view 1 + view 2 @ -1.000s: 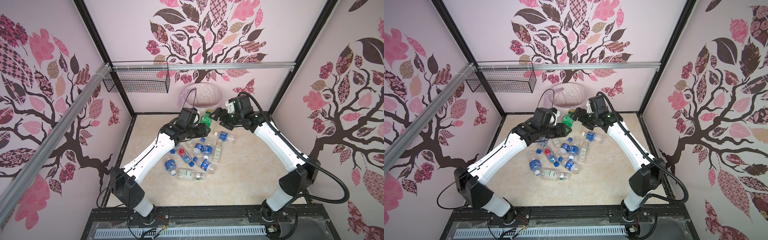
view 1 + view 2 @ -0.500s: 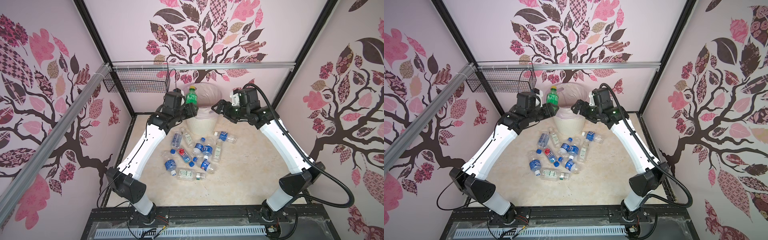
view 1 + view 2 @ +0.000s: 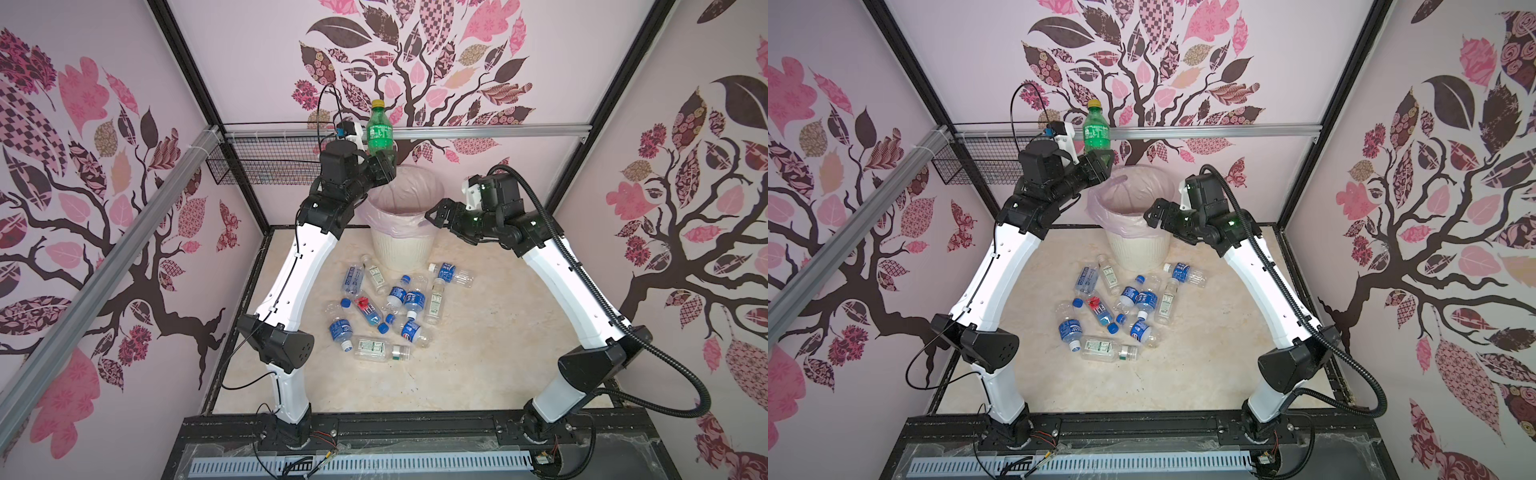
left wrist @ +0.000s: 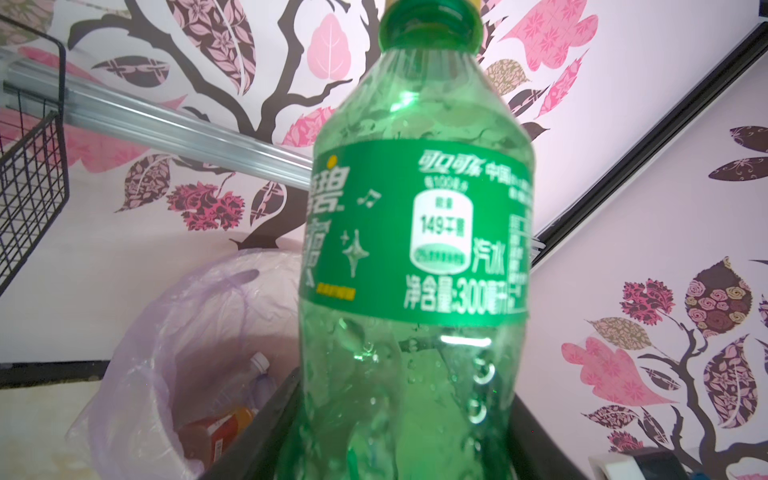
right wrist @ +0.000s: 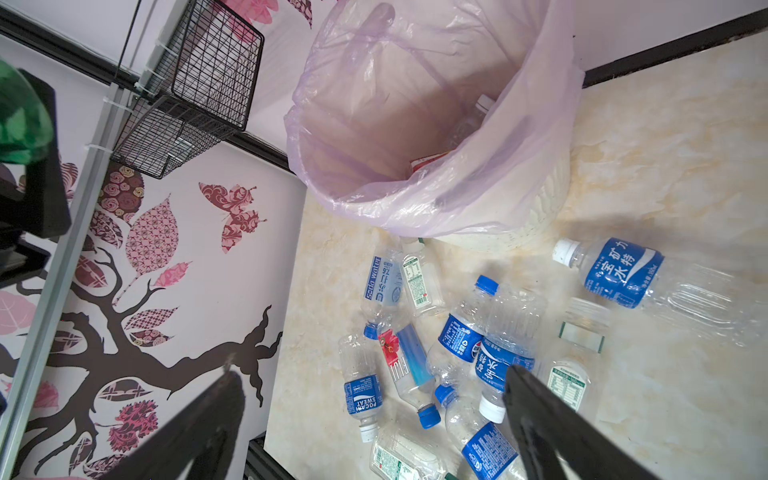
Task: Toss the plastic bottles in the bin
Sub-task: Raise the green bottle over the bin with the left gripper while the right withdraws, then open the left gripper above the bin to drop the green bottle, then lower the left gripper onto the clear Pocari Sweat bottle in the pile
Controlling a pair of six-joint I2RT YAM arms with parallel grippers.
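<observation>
Over the left rim of the bin (image 3: pixel 402 253), my left gripper (image 3: pixel 381 163) is clamped on the base of a green bottle (image 3: pixel 379 134), which stands upright with its cap (image 3: pixel 377 102) on top (its label (image 4: pixel 415 228) fills the left wrist view). My right gripper (image 3: pixel 435 211) hangs just beside the opposite rim, jaws spread wide and holding nothing. On the floor (image 3: pixel 498 332) in front of the bin, bottles (image 3: pixel 390 307) lie scattered close together, and a few already lie inside the bag (image 4: pixel 174 332) lining it.

Both arms arch inward — left claw (image 3: pixel 381 161) clamped high, right claw (image 3: pixel 434 212) gaping lower.
</observation>
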